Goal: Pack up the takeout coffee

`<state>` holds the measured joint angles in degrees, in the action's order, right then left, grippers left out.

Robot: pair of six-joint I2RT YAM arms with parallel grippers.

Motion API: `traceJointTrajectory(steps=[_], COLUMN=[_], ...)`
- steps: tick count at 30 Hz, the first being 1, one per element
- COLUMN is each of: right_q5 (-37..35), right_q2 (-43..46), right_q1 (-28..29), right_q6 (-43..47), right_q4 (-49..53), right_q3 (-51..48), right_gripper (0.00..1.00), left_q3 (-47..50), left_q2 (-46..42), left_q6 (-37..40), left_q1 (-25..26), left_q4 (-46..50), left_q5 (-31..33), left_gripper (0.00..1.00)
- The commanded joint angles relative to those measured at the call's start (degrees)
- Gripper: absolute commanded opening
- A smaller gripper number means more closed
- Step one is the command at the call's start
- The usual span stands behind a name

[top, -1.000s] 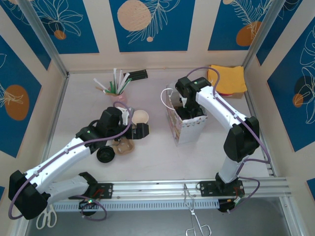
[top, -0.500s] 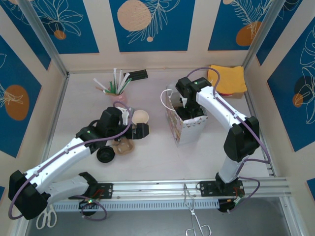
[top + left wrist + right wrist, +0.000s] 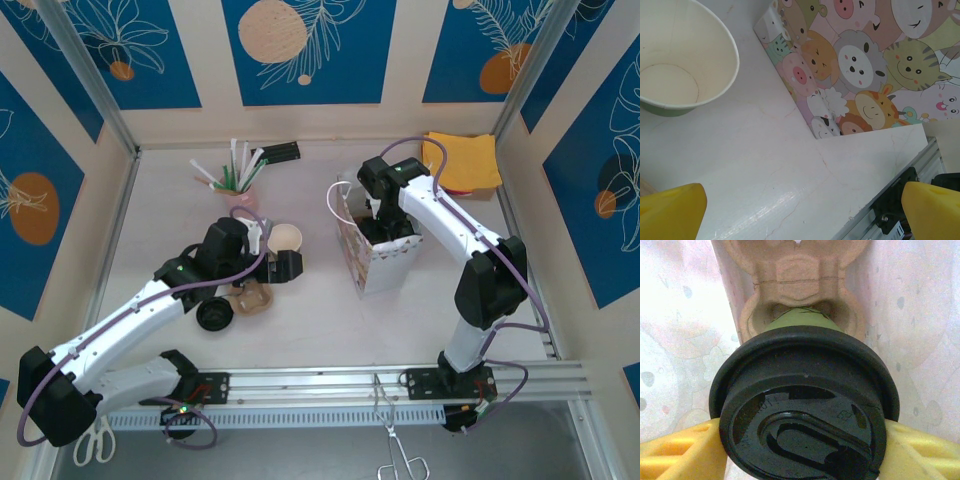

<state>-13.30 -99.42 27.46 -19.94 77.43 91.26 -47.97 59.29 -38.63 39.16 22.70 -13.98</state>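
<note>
From above, your left hand [image 3: 289, 264] sits high over the surface [image 3: 320, 320], just beside an open paper cup [image 3: 285, 238] that stands upright without a lid. A loose black lid [image 3: 213, 315] and a brown pulp piece [image 3: 250, 297] lie close to the left arm. Your right hand [image 3: 386, 224] reaches down into the mouth of the cartoon-printed paper bag [image 3: 378, 262], which stands upright right of centre, apart from the open paper cup. A cup of straws [image 3: 240, 176] stands toward the back wall, and yellow napkins [image 3: 462, 160] lie in the back right corner. In the left wrist view, your two yellow fingertips [image 3: 671, 210] are spread wide with only bare surface between them. The open paper cup is at upper left, and the bag's lower corner, covered in animal faces, is at upper right, not touching the cup. In the right wrist view, you are looking down inside the bag. The lidded coffee cup [image 3: 805, 420] is pinched at the rim of its dark lid by the yellow fingers [image 3: 675, 455], one on each side and touching it. Its green body points down into a well of the pulp carrier [image 3: 797, 275] below, with the bag's walls close on either side. You cannot tell whether the cup is fully seated.
</note>
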Motion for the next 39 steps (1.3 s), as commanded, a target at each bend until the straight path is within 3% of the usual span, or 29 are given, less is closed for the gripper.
traceJointTrajectory(steps=[1,39], right_q5=[0.5,0.8], right_q2=[1.4,1.5], right_q1=[-0.4,-0.6], right_q6=[0.4,0.4], right_q4=[-0.2,-2.9], right_q3=[-1.1,-4.6], right_gripper=[0.69,0.69], left_q3=[0.5,0.3], left_q2=[-1.1,-2.2], left_q6=[0.0,-0.5], left_q1=[0.7,0.9], left_q4=[-0.5,0.8], left_q5=[-1.2,-1.3], left_gripper=[1.0,1.0])
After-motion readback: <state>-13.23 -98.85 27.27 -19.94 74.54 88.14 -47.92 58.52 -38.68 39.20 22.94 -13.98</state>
